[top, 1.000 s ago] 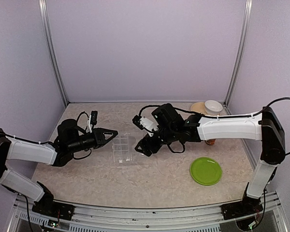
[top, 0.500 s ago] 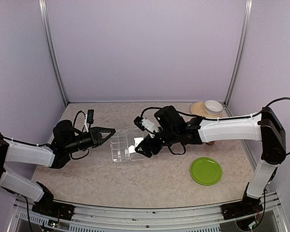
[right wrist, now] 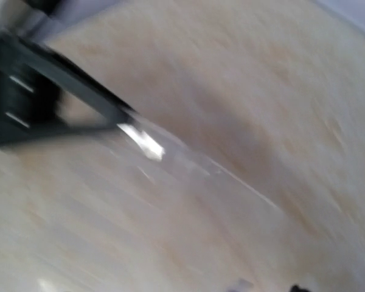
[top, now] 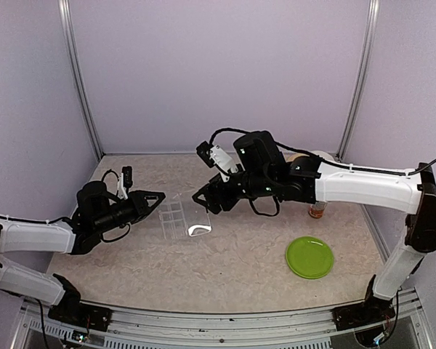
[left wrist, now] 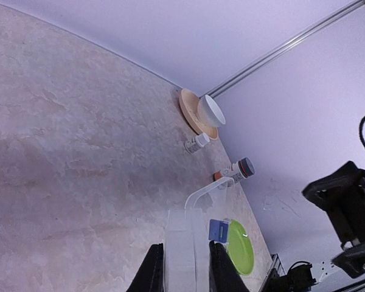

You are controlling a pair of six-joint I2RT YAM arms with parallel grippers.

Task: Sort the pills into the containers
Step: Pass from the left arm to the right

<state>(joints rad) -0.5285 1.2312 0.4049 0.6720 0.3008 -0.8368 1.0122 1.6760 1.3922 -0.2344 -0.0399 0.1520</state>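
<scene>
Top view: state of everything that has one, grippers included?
left gripper: shut on the pill organiser
right gripper: open, over the organiser's right end
pill organiser: clamped at its left edge, one lid looks flipped open
amber bottle: upright, cap on
green plate: empty
white bowl: upright on the tan plate

The clear plastic pill organiser [top: 179, 219] is held in the air, just left of centre in the overhead view, showing rows of small square compartments, with a bright glint at its lower right corner.
</scene>
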